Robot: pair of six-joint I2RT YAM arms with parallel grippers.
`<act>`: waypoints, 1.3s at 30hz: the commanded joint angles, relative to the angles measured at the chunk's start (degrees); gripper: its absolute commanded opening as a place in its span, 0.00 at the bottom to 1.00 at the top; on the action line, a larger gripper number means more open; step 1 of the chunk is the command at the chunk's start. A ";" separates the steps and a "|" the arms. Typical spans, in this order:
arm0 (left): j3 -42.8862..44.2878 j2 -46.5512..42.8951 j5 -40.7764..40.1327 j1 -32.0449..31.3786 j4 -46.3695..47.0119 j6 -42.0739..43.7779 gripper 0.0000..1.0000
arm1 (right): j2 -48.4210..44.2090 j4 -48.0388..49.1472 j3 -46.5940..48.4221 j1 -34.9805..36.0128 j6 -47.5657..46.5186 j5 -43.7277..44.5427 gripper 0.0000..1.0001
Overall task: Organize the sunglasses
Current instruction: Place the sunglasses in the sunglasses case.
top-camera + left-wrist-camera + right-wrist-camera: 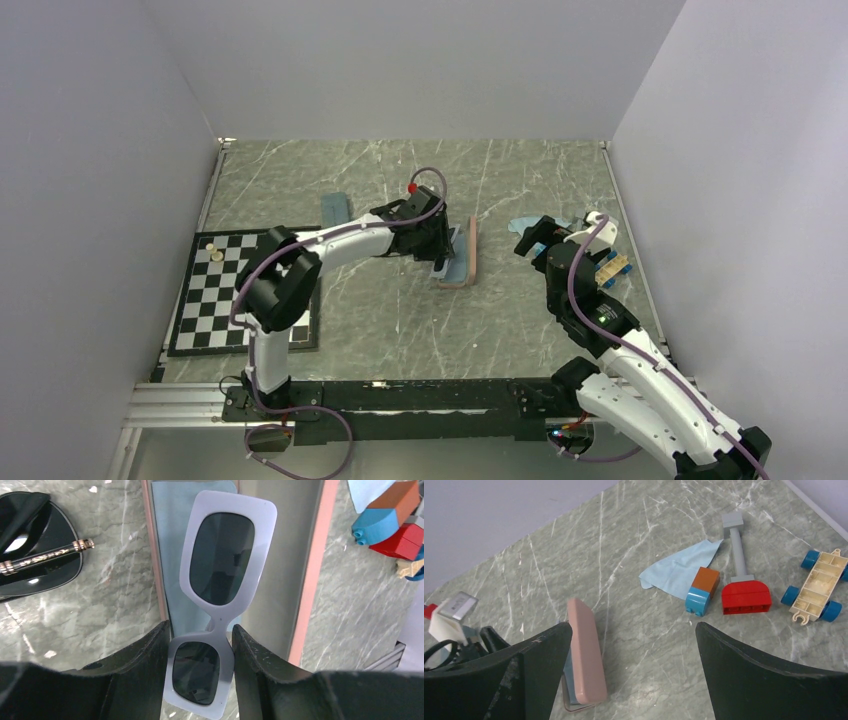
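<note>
My left gripper (200, 635) is shut on the white-framed sunglasses (222, 555), gripping one lens rim between both fingers. The pair hangs over the open pink case (310, 580), which has a light blue cloth (175, 525) lying inside. The black sunglasses (35, 545) lie folded on the table to the left of the case. In the top view the left gripper (440, 250) is at the pink case (462, 262). My right gripper (634, 645) is open and empty, to the right of the case (584, 650); it also shows in the top view (535, 245).
A slate-blue case (337, 208) lies behind the left arm. A checkerboard (225, 290) lies at the left. A second light blue cloth (679, 570), an orange-and-blue block (702, 591), a red block (745, 596) and a wheeled toy chassis (816, 587) lie at the right.
</note>
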 commanded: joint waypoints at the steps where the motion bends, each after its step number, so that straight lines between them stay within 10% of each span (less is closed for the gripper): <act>1: 4.64 2.35 -5.20 -1.81 0.58 -4.39 0.14 | -0.99 1.17 -0.20 0.06 0.76 2.37 1.00; 25: 10.10 9.63 -15.92 -5.79 -2.64 -12.46 0.24 | -1.77 -0.99 -1.28 0.10 -0.18 3.48 1.00; 39: 10.82 9.09 -17.34 -7.05 -2.31 -11.49 0.55 | -3.07 -2.60 -1.21 0.10 0.37 3.01 1.00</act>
